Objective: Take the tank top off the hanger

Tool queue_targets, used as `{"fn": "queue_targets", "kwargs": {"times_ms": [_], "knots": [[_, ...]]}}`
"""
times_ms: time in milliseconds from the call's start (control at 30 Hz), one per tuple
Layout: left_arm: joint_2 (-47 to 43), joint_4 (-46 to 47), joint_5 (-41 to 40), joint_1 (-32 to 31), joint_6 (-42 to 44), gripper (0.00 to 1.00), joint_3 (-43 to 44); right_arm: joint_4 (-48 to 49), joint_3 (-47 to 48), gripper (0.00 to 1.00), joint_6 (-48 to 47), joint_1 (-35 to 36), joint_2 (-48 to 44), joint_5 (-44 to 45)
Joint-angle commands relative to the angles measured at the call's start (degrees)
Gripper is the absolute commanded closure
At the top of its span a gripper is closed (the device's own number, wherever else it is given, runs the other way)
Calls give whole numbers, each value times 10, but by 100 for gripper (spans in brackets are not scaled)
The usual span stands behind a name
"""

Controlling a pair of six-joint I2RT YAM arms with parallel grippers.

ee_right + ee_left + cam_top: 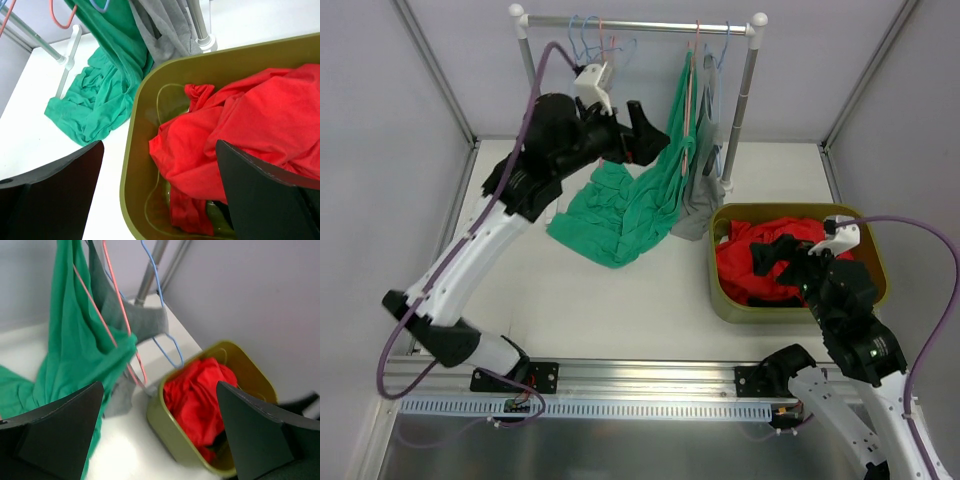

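A green tank top (655, 185) hangs from a pink hanger (688, 85) on the rack rail, and its lower part is bunched on the table. It also shows in the left wrist view (70, 345) with the pink hanger (116, 310) through it. My left gripper (642, 138) is open and empty, raised just left of the hanging green cloth; in its own view (157, 440) nothing is between the fingers. My right gripper (775, 260) is open and empty above the olive bin (725, 300); its own view (157, 195) shows the same.
A grey tank top (705, 170) hangs on a blue hanger (162, 335) beside the green one. The bin (131, 150) holds red cloth (240, 130). Spare hangers (595, 40) hang at the rail's left. The rack post (742, 110) stands behind the bin.
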Motion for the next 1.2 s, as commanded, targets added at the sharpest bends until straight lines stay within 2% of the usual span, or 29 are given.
{"fn": "queue_targets", "kwargs": {"times_ms": [0, 133, 200, 300, 367, 467, 567, 600, 667, 700, 867, 900, 933, 1067, 1167], "knots": [[87, 27, -50, -4, 65, 1, 116, 1, -17, 0, 3, -3, -46, -19], [238, 32, -61, -6, 89, 1, 259, -8, -30, 0, 5, -3, -68, -52], [285, 35, -61, -6, 98, 1, 327, -11, -30, 1, 6, -2, -73, -79], [355, 40, -51, -5, 109, 5, 376, -18, -23, 1, 0, -3, -79, -103], [377, 46, -61, -5, 100, 17, 377, -32, -17, 1, -19, -2, -88, -105], [400, 54, -62, -4, 94, 25, 377, -63, -9, 1, -43, -3, -103, -76], [414, 58, -83, -5, 94, 38, 375, -77, -1, 1, -53, -3, -116, -71], [416, 60, -84, -4, 96, 47, 375, -77, 2, 0, -55, -2, -118, -74], [417, 63, -93, -4, 97, 57, 375, -77, 6, 1, -60, -2, -118, -79], [416, 64, -95, -4, 99, 65, 376, -77, 7, 1, -67, -2, -117, -79], [404, 82, -104, -4, 107, 82, 376, -77, -6, 1, -68, -2, -123, -71], [404, 90, -105, -4, 111, 88, 376, -76, -8, 0, -68, -3, -126, -74], [405, 93, -107, -2, 110, 98, 376, -76, -9, 0, -68, -2, -126, -74], [398, 100, -114, 0, 103, 100, 373, -73, -14, 0, -85, -3, -124, -77], [360, 100, -143, -2, 91, 100, 324, -70, -22, 1, -82, -2, -131, -72]]}}
